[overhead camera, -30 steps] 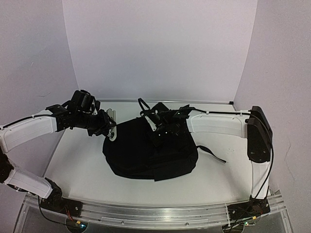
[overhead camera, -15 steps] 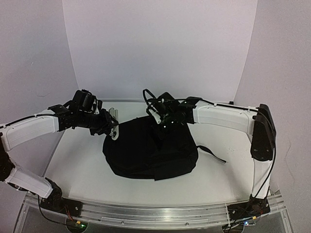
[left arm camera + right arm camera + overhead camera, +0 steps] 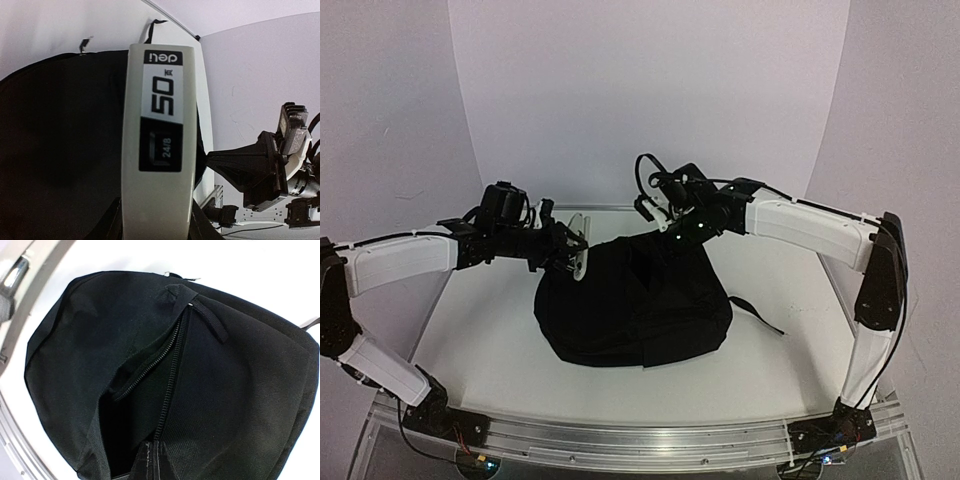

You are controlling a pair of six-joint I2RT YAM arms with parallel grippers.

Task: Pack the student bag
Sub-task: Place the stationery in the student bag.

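While the student bag [image 3: 630, 310] lies slumped on the desk [image 3: 470, 350], its zip mouth [image 3: 145, 380] gapes only narrowly. At the bag's far-left edge, the left claw [image 3: 563, 256], part-closed, grips a white stapler [image 3: 157, 140] over the fabric. At the bag's far top, the right claw [image 3: 667, 230] is pinched fully shut on the lip of the opening, lifting it. The risk is that this thin pinch slips and the mouth collapses, so the stapler snags on the zip teeth or lands outside the bag.
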